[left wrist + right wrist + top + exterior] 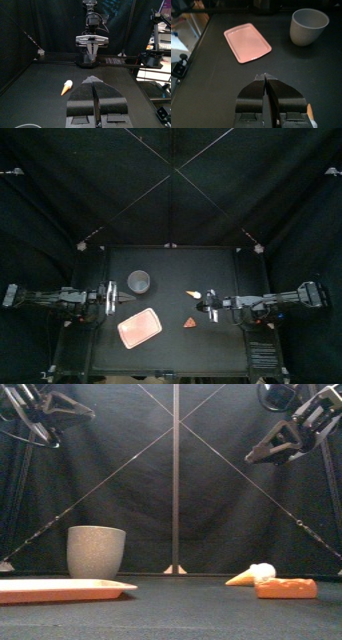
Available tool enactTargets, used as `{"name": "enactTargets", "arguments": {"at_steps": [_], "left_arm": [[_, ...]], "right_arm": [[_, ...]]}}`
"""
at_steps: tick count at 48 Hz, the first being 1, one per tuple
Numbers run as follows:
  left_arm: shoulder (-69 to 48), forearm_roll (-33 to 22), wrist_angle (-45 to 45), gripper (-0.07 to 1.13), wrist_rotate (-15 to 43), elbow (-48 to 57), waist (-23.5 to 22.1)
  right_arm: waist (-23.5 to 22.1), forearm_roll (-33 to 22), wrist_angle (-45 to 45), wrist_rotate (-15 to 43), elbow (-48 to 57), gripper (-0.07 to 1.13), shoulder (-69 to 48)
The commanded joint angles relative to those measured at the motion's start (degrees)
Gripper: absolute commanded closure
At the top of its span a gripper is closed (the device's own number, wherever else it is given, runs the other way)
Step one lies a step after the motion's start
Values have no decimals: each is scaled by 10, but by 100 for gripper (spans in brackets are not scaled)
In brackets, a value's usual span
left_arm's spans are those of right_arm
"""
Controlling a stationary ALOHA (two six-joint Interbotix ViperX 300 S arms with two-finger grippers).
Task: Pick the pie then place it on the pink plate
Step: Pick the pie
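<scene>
The small orange wedge-shaped toy pie slice [191, 322] lies near the flat pink plastic tray [139, 328], on its right-arm side. It is probably light, stiff and low, so pinch it across its flanks. The left gripper [93, 78] and right gripper [265, 75] are both closed tight and hold nothing.

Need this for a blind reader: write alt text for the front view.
An orange pie slice lies at right, an ice-cream cone behind it; at left, a pink tray before a grey cup. The left claw and right claw hang high, empty.
</scene>
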Motion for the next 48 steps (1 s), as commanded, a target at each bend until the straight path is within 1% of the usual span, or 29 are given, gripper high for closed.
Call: {"name": "enactTargets", "arguments": {"at_steps": [1, 6, 7, 8, 12, 15, 17, 27, 32, 39, 43, 48], "left_arm": [[4, -1, -2, 106, 1, -15, 1], [4, -2, -3, 106, 0, -14, 2], [4, -1, -4, 106, 1, -13, 2], [4, -1, -4, 106, 1, -13, 3], [4, -2, -9, 106, 1, -14, 4], [4, -1, -11, 106, 1, -15, 5], [4, -1, -13, 106, 1, -14, 6], [4, 0, -22, 106, 1, -13, 13], [4, 0, -22, 106, 1, -15, 18], [4, 0, -22, 106, 1, -14, 24], [4, 0, -22, 106, 2, -13, 28], [4, 0, -24, 106, 1, -12, 32]], "right_arm": [[12, -4, 47, 2, -44, 83, 22], [18, 2, 60, 3, -57, 57, 34], [18, 4, 60, 4, -60, 48, 37], [18, 5, 60, 4, -62, 41, 40], [18, 18, 64, 4, -67, 17, 49], [17, 28, 70, 4, -70, 2, 62], [17, 31, 76, 4, -74, -3, 71], [19, 27, 102, -2, -94, 1, 140], [37, 24, 143, -7, -107, 1, 186], [69, -8, 207, -8, -131, 1, 241], [79, -31, 228, -7, -142, 1, 264], [84, -43, 237, -7, -153, 1, 285]]}}
